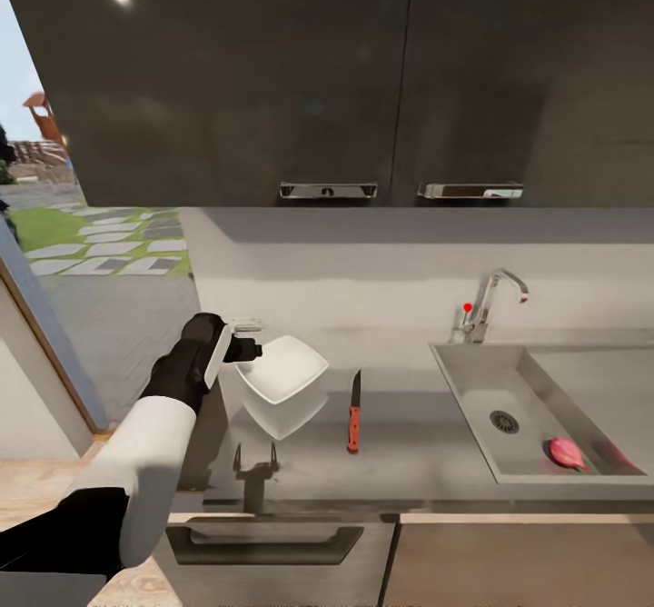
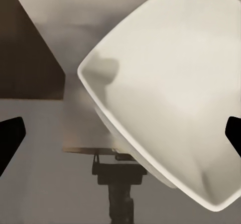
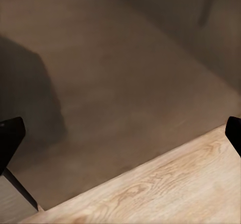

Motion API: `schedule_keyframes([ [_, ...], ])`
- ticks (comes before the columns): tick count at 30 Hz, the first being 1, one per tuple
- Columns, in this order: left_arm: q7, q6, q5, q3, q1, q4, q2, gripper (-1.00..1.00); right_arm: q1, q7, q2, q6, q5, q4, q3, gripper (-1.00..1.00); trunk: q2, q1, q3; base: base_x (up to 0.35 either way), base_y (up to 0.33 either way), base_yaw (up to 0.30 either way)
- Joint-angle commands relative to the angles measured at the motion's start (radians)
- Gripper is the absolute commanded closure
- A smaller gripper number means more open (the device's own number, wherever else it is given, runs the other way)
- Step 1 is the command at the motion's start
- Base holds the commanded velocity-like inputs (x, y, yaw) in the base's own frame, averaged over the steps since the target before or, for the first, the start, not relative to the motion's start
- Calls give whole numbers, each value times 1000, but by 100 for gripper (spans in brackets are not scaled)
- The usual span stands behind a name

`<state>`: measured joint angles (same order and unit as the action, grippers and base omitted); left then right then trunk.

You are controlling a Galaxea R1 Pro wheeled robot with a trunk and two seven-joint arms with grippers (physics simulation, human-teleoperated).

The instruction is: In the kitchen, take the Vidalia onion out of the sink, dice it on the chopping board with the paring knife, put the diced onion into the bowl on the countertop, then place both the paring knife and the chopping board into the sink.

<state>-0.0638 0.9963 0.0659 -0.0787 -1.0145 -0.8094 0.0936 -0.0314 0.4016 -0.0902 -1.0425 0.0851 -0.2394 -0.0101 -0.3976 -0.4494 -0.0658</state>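
Countertop (image 1: 409, 462) and sink (image 1: 472, 407) first: nothing processed yet, by the look of it. Onion (image 1: 565, 452) sits in the sink basin, near the front right corner, whole. No chopping board visible. Bowl (image 1: 283, 380) is upright on the counter's left end, right against the left gripper (image 1: 243, 345); can't tell if it's clamped on the rim. Knife (image 1: 353, 414) lies on the counter between bowl and sink. Right gripper (image 3: 120, 133): fingers spread, empty, over flooring. Remaining: everything.
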Motion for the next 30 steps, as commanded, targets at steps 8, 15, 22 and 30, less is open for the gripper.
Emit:
schedule_keyframes([
  [8,2,4,6,-4,-1,-1,1,-100,-1,-9,0,-5,9,0,1,-100,-2,-1,-14,0,0,0],
  [15,2,4,6,-4,-1,-1,1,-100,-1,-10,0,-5,9,0,1,-100,-2,-1,-25,0,0,0],
  [22,2,4,6,-4,-1,-1,1,-100,-1,-10,0,-5,9,0,1,-100,-2,-1,-36,0,0,0],
  [30,2,4,6,-4,-1,-1,2,-100,-1,-10,0,-5,9,0,1,-100,-2,-1,-49,0,0,0],
])
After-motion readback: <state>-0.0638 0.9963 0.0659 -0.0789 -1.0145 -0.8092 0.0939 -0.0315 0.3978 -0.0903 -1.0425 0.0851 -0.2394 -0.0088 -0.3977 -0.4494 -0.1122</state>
